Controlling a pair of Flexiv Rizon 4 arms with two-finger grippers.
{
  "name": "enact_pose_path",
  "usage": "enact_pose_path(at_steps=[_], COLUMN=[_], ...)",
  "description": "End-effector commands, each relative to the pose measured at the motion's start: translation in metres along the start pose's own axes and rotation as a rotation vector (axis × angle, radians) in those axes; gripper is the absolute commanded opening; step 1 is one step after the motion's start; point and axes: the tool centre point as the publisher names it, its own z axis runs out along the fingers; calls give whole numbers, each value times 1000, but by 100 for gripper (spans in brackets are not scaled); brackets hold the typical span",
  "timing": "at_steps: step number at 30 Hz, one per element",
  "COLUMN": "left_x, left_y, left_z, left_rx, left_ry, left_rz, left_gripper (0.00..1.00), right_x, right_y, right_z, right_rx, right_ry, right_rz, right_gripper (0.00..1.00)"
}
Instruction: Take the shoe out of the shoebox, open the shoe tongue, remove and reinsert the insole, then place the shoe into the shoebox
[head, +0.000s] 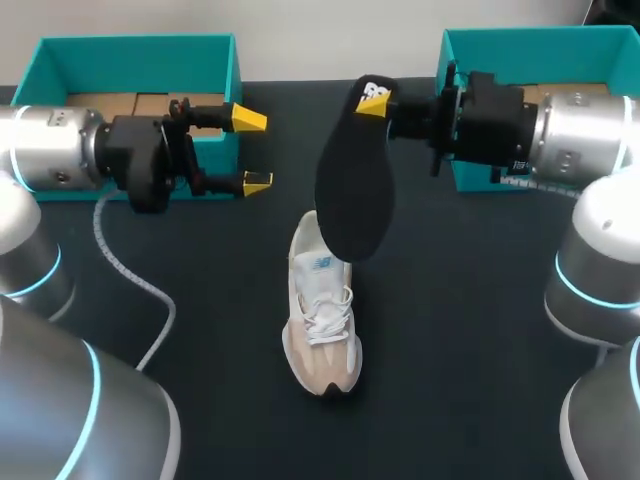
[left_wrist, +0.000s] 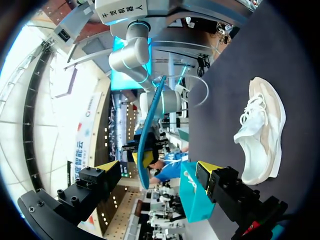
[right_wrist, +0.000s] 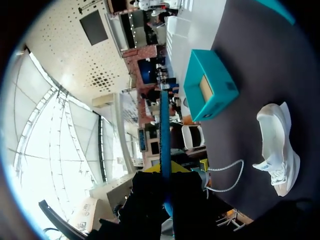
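A beige and white shoe (head: 322, 312) lies on the dark table's middle, toe toward the front edge. Above its heel hangs the black insole (head: 352, 200), its heel end pinched in my right gripper (head: 375, 103), which is shut on it. In the right wrist view the insole (right_wrist: 165, 130) shows edge-on as a thin blue line rising from that gripper (right_wrist: 165, 169), with the shoe (right_wrist: 277, 147) off to one side. My left gripper (head: 253, 152) stands open and empty to the left of the insole. Its wrist view shows the insole (left_wrist: 147, 145) ahead of its gripper (left_wrist: 157, 170) and the shoe (left_wrist: 262, 132) beside it.
A teal shoebox (head: 215, 50) stands at the back left behind my left gripper, with brown cardboard inside. A second teal box (head: 470, 42) stands at the back right behind my right wrist. A grey cable (head: 130, 275) trails over the table's left part.
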Motion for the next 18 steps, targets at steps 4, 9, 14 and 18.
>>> enact_pose_path(at_steps=[4, 9, 14, 18], left_x=[1, 2, 5, 6], left_y=[-5, -10, -8, -3], left_z=[10, 21, 33, 40], left_rx=[-3, 16, 16, 3], left_ry=[-3, -5, -12, -17], left_rz=[31, 47, 67, 85], left_gripper=[100, 100, 100, 100], right_x=[-10, -16, -22, -25], right_y=[22, 27, 30, 30], right_z=[46, 63, 79, 89], right_rx=[28, 58, 75, 99], right_ry=[-40, -34, -21, -16], right_rz=[32, 44, 47, 59], right_gripper=[0, 0, 0, 0])
